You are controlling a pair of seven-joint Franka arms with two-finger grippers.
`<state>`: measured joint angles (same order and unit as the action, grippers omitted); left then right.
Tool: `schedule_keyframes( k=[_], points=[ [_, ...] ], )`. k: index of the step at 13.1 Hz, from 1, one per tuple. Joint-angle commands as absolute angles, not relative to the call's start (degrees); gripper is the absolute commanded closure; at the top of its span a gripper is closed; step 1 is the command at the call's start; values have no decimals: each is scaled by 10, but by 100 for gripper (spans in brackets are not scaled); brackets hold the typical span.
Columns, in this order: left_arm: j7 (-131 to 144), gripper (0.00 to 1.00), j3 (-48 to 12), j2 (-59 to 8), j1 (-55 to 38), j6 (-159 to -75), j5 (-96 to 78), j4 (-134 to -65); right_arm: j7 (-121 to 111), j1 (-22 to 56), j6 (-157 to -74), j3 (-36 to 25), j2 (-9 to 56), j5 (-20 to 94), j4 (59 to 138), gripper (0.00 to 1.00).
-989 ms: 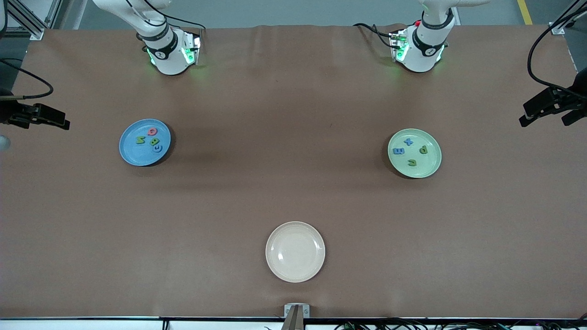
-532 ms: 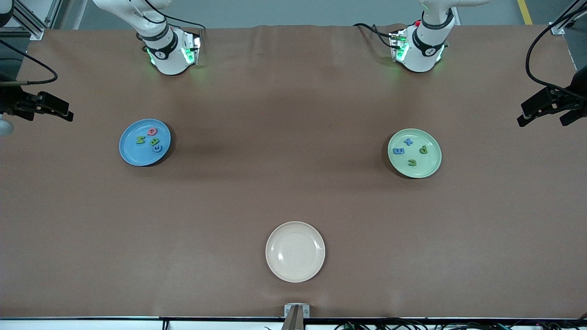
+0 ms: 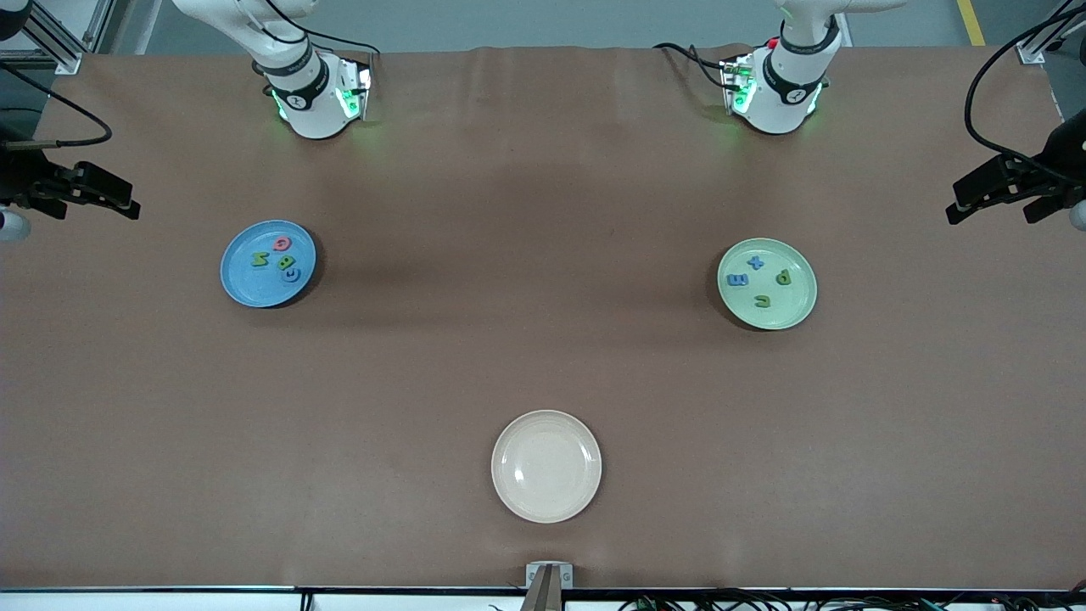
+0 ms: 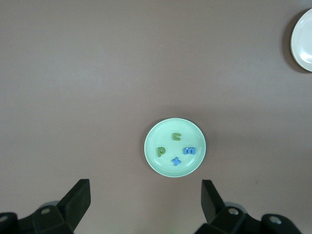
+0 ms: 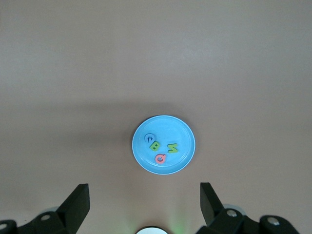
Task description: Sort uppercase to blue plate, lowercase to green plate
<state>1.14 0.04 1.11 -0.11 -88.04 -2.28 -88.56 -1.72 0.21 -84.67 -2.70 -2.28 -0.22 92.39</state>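
- Stretching between the three plates, a wide run of bare brown table cover [image 3: 543, 255] is seen, with broad margins kept from every plate to the table's edges.
- The left gripper [image 4: 146, 207] is held high over the left arm's end of the table, close to its edge, with its fingers [image 4: 78, 200] spread wide and nothing between them.
- The right gripper [image 5: 145, 207] is held high over the right arm's end, likewise by the edge, its fingers [image 5: 79, 201] parted and bare.
- The round, plain medium-blue plate [image 3: 242, 284] is set toward the right arm's end. Four small flat uppercase letters lie in it — a green zigzag N/Z [image 3: 260, 260], a green B [image 3: 283, 260], a blue round G-like letter [image 3: 291, 273] and a red round Q-like letter [image 3: 282, 244].
- The round, pale mint-green plate [image 3: 793, 301] is set toward the left arm's end, well apart from the blue one. Four lowercase letters lie in it — a blue three-pronged m [image 3: 737, 279], a blue cross-shaped t [image 3: 757, 262], a green p-shaped letter [image 3: 783, 277] and a green arch-shaped n [image 3: 762, 299].
- The round cream-white plate [image 3: 546, 466] stands nearer the front camera than both, between them, with nothing in it.
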Motion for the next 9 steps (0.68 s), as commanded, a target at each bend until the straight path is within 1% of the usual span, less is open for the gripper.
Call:
schedule_keyframes(
  k=[1, 3, 6, 9],
  points=[
    [4, 0, 0, 19, 0, -869, -26, -885, -24, -17, -856, -10, -49, -1, 950, 0],
    [4, 0, -1, 19, 0, -868, -26, -885, -24, -14, -860, -11, -58, -1, 960, 0],
    [3, 0, 0, 19, 0, -868, -26, -885, -24, -11, -882, -13, -90, -1, 1000, 0],
    [3, 0, 1, 19, 0, -868, -26, -885, -24, -8, -877, -16, -94, -1, 999, 0]
  ],
)
